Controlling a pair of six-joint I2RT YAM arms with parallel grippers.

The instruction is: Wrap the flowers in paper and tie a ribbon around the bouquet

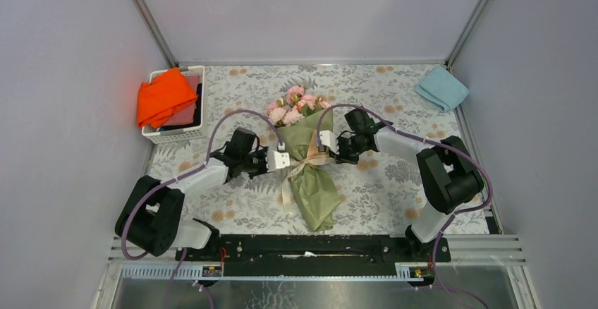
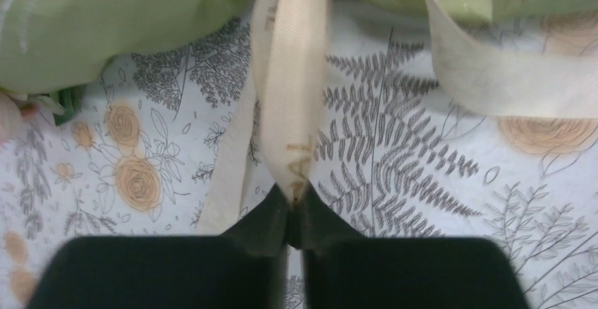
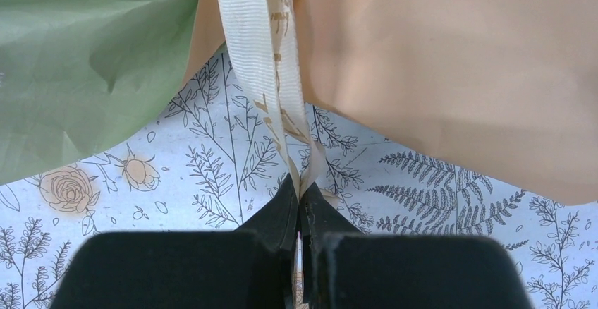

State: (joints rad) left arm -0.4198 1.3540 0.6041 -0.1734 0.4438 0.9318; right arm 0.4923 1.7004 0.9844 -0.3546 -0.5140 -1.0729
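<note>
Bouquet [image 1: 310, 182] lies at table [image 1: 395, 182] ctr in top view, long axis approx 12-to-6. Pink flowers [image 1: 295, 108] sit at the 12 o'clock end. Pointed foot of the olive-green paper [image 1: 319, 200] is at the 6 o'clock end, skewed slightly toward 5. Cream ribbon [image 1: 308, 159] crosses the cone at its narrow waist. One loose tail trails down the 7 o'clock side of the foot.

L gripper [image 1: 282, 159]: at 9 o'clock of the waist, just beside the paper. Left wrist view shows jaws pinched to a thin seam on one ribbon strand, which runs taut from the tips up to the olive wrap. A second strand lies slack across the table print toward 2 o'clock in that view.

R gripper [image 1: 326, 142]: at 3 o'clock of the waist, a little nearer the blooms than L. Right wrist view shows jaws closed tight on the ribbon. Band is doubled and slightly twisted where it enters the tips, and it rises straight to the wrap. Peach flap [image 3: 458, 76] fills the 1–3 o'clock part of that view, olive face at 10–11.

Both arms reach inward from opposite sides w/ the bouquet btwn them.

Elsewhere: white basket [image 1: 159, 136] at 10 o'clock table edge w/ orange cloth [image 1: 163, 97] draped over it. Light blue folded cloth [image 1: 441, 88] at 2 o'clock corner, well apart from the bouquet.
</note>
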